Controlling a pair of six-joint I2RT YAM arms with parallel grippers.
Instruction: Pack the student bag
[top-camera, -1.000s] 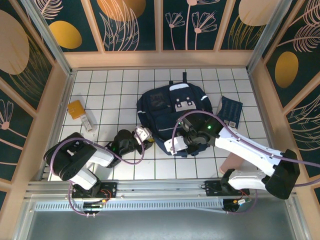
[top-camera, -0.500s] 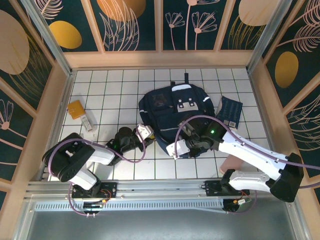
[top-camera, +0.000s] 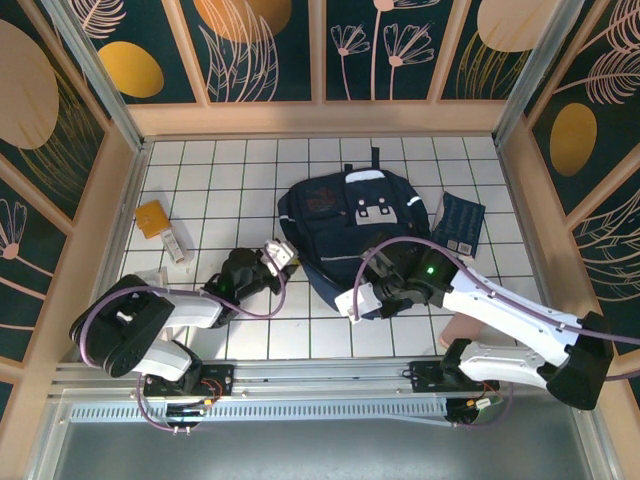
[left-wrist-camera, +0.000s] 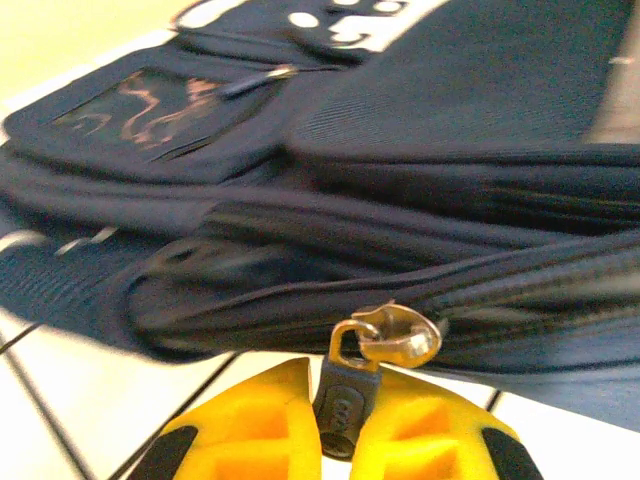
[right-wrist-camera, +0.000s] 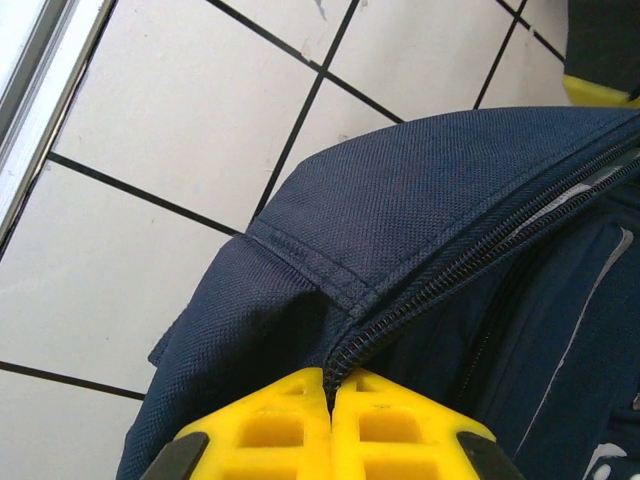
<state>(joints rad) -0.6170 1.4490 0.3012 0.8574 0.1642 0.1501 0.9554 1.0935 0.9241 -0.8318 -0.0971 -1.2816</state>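
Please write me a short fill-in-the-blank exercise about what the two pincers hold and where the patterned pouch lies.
The left pincer is shut on the zipper pull of the student bag, between fingers of ____ colour.
The right pincer is shut on the bag's navy fabric, right beside the ____ teeth.
In the top view, the patterned pouch lies to the ____ of the bag.
Missing words: yellow; zipper; right.

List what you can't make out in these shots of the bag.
Inside the bag: top view, closed fabric covers it.
Pocket print: left wrist view, blurred.
How deep the left gripper holds the zip pull: left wrist view, cut by bottom edge.
How much bag the right gripper pinches: right wrist view, hidden between its fingers.
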